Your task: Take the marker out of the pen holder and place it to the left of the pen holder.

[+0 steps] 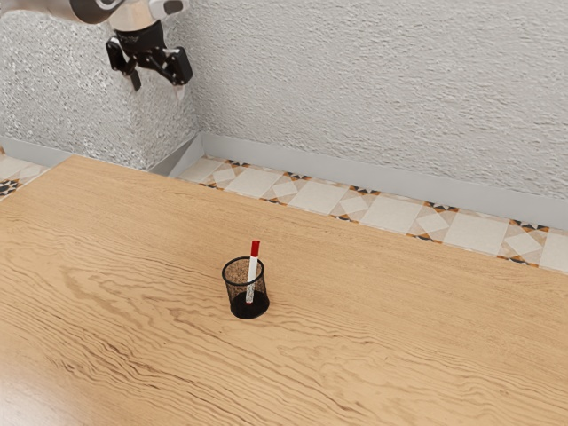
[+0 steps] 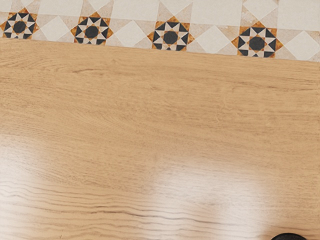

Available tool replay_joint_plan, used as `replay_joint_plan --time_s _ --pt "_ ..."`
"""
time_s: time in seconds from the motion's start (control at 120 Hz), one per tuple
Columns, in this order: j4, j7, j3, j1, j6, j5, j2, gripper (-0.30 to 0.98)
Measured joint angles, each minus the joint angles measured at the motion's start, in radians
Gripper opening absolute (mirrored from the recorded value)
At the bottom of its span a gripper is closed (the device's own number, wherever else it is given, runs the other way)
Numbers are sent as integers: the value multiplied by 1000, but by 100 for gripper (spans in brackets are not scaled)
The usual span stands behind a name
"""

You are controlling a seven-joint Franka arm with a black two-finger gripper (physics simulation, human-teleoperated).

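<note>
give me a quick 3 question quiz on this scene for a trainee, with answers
1. Where is the marker?
a) flat on the table
b) standing in the pen holder
c) on the floor

2. True or false: the marker's upper end is blue.

3. Fill in the blank: the two fingers of the gripper are ____, with nothing between them.

Key: 1 b; 2 false, it is red; 3 open
</note>
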State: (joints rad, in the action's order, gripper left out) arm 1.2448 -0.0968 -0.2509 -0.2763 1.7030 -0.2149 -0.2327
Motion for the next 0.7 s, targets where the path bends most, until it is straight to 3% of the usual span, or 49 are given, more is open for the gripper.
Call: replay_joint_plan --time_s 0.192,0.442,0.7 --pt "4 -18 -34 7 7 -3 -57 69" --pt "-7 -35 -45 53 3 16 -258 69" --pt "38 -44 -45 74 7 59 -317 49"
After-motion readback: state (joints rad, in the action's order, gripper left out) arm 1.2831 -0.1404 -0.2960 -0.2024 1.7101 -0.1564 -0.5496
